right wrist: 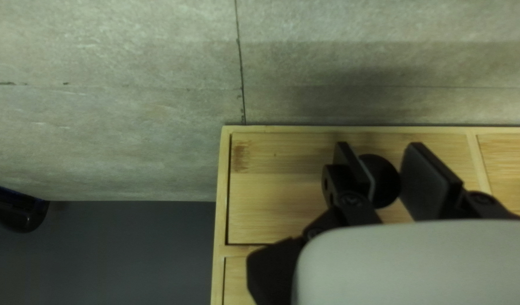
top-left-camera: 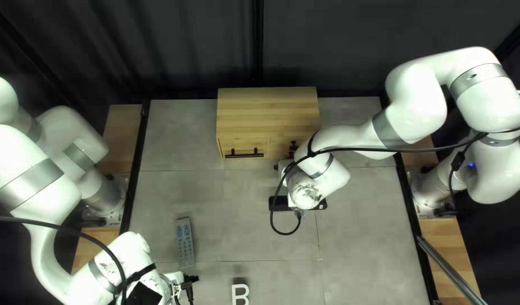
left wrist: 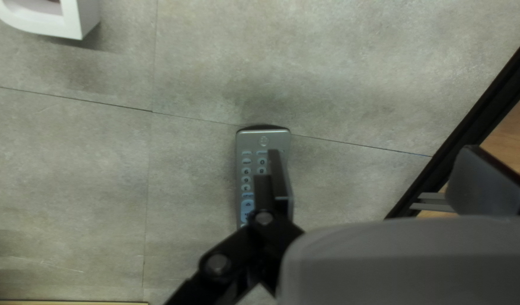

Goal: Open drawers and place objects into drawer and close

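In the top left view my right gripper (top-left-camera: 283,167), mostly hidden by its arm, is at the wooden cabinet's (top-left-camera: 268,113) front. The right wrist view shows that gripper (right wrist: 388,169) open around a round black knob (right wrist: 385,183) of a drawer front (right wrist: 282,192), which sits flush in its frame. My left gripper (top-left-camera: 187,280) is low at the near left, beside a grey remote (top-left-camera: 185,243). Seen from its wrist, the left gripper (left wrist: 375,172) stands wide open, one finger over the remote (left wrist: 264,142), nothing held. A white letter B (top-left-camera: 235,295) stands nearby.
A black bar handle (top-left-camera: 244,153) is on the cabinet's left drawer, which looks closed. Black rails (top-left-camera: 137,164) run along the table's sides. The white letter (left wrist: 73,20) is well off to one side of the left gripper. My right arm spans the table's far right part.
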Motion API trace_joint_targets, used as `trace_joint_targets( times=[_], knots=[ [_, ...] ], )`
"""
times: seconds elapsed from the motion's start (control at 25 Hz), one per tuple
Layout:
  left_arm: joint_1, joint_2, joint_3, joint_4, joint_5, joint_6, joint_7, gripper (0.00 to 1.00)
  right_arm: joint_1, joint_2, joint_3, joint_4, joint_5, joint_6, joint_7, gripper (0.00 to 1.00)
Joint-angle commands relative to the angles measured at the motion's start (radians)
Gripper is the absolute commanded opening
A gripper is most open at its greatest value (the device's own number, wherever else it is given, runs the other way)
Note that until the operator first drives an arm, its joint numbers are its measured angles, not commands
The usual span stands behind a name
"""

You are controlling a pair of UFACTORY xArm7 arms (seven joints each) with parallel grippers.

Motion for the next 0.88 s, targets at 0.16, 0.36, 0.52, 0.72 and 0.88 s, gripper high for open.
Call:
trace_joint_targets(
  times=[0.16, 0.36, 0.52, 0.72, 0.88],
  knots=[
    [0.000, 0.000, 0.000, 0.000, 0.000, 0.000, 0.000, 1.00, 0.006, -0.001, 0.003, -0.006, -0.002, 0.003, 0.010, 0.39],
    [0.000, 0.000, 0.000, 0.000, 0.000, 0.000, 0.000, 1.00, 0.009, 0.007, 0.004, 0.001, -0.005, 0.002, 0.011, 0.39],
    [0.000, 0.000, 0.000, 0.000, 0.000, 0.000, 0.000, 1.00, 0.010, 0.011, 0.004, 0.003, -0.008, 0.002, 0.010, 0.39],
    [0.000, 0.000, 0.000, 0.000, 0.000, 0.000, 0.000, 1.00, 0.012, 0.007, 0.005, 0.000, -0.007, 0.006, 0.011, 0.39],
    [0.000, 0.000, 0.000, 0.000, 0.000, 0.000, 0.000, 1.00, 0.016, 0.003, 0.008, 0.002, -0.002, 0.014, 0.010, 0.39]
  ],
)
